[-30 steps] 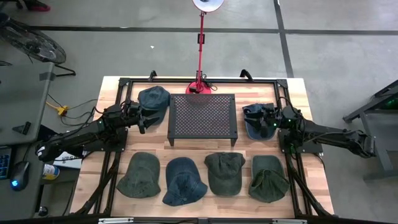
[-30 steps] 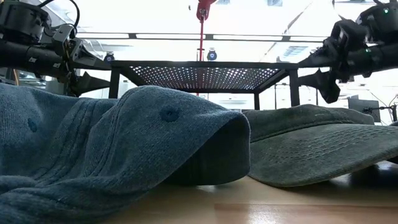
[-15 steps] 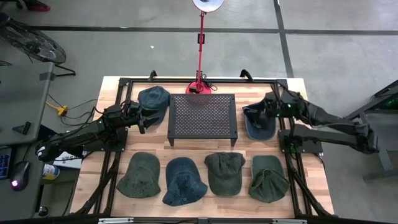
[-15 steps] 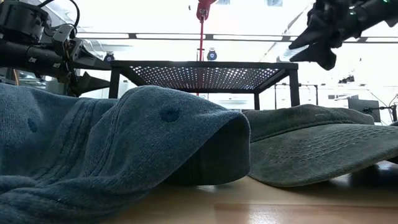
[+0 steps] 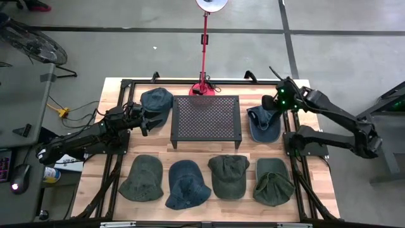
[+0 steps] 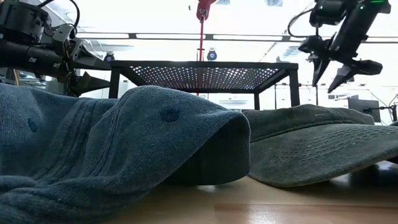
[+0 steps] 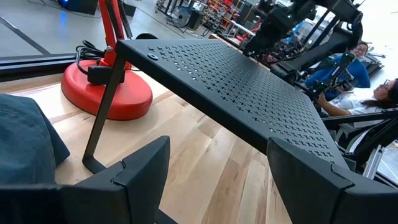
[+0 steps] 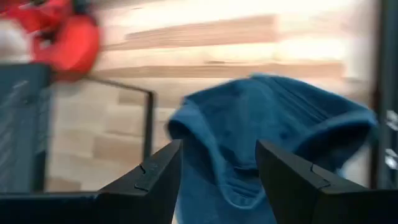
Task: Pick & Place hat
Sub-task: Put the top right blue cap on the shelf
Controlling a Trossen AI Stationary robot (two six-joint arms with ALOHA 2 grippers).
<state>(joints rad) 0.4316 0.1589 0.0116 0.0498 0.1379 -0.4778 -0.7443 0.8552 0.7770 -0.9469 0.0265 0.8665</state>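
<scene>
Blue hat (image 5: 263,123): lies on the desk near its right edge, beside the black rack (image 5: 205,119).
Right claw (image 5: 274,101): released, empty, raised above that hat.
Left claw (image 5: 149,120): released, near another hat.
Hats: six counted.

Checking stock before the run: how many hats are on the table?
6. Four in the front row, one left of the mesh stand, one right of it. None seems hidden.

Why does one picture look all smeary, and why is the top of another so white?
Right wrist view: the blue hat and red lamp base smear with motion blur. Low view: bright ceiling lights wash out the room above the black rack.
</scene>
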